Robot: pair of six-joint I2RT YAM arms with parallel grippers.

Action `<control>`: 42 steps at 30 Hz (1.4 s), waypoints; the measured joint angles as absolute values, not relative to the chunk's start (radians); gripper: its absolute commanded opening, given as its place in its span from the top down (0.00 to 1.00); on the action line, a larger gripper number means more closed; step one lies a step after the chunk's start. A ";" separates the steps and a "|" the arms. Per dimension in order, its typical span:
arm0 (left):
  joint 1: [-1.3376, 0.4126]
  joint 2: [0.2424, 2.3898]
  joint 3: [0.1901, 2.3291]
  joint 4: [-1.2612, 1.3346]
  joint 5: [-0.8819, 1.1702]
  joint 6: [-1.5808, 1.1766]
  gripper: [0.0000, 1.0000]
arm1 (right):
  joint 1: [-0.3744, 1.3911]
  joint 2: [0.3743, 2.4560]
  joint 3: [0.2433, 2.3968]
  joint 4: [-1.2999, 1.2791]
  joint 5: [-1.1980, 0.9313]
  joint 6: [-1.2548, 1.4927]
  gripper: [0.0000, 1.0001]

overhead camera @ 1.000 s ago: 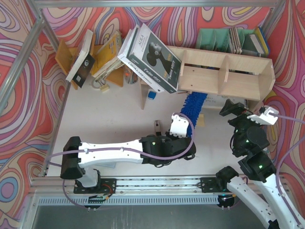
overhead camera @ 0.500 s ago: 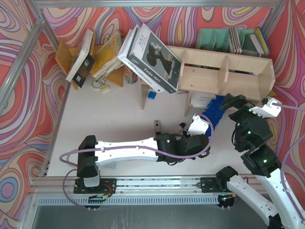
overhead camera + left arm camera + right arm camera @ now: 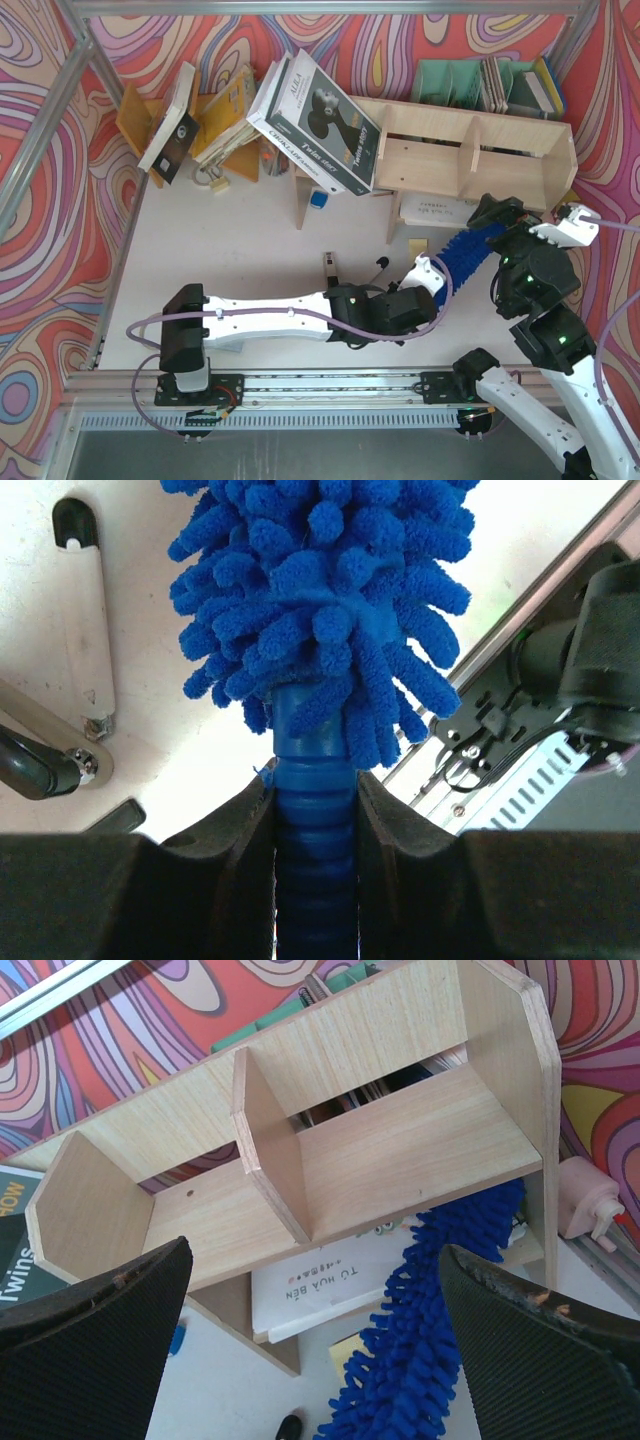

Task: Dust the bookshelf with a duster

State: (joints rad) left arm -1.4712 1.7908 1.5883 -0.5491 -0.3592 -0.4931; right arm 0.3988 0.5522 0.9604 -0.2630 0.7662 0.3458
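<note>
Left gripper (image 3: 315,792) was clamped tight on the ribbed handle of the duster (image 3: 320,600), fingers pressing it from both sides. The arm lay stretched low across the table (image 3: 250,230) toward the right. The duster slanted up and right from that grip, its fluffy blue head in front of the bottom opening at the right end of the bookshelf (image 3: 470,160). The tip reached the edge of the lower board beside the right side panel; couldn't tell if it touched the wood. Right gripper (image 3: 315,1320) hung just above the duster's far end, jaws spread wide, holding nothing. A white printed booklet (image 3: 320,1280) lay under the shelf. A large book (image 3: 318,122) leaned on the shelf's left end.
</note>
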 measured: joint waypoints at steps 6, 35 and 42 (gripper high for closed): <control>-1.455 1.761 1.534 -0.545 -0.317 -0.473 1.00 | 0.399 0.552 0.960 -0.282 0.770 0.350 0.01; -1.396 1.601 1.413 -0.462 -0.209 -0.371 1.00 | 0.399 0.480 0.818 -0.248 0.834 0.265 0.01; -1.394 1.660 1.414 -0.478 -0.194 -0.365 1.00 | 0.399 0.478 0.817 -0.245 0.837 0.265 0.01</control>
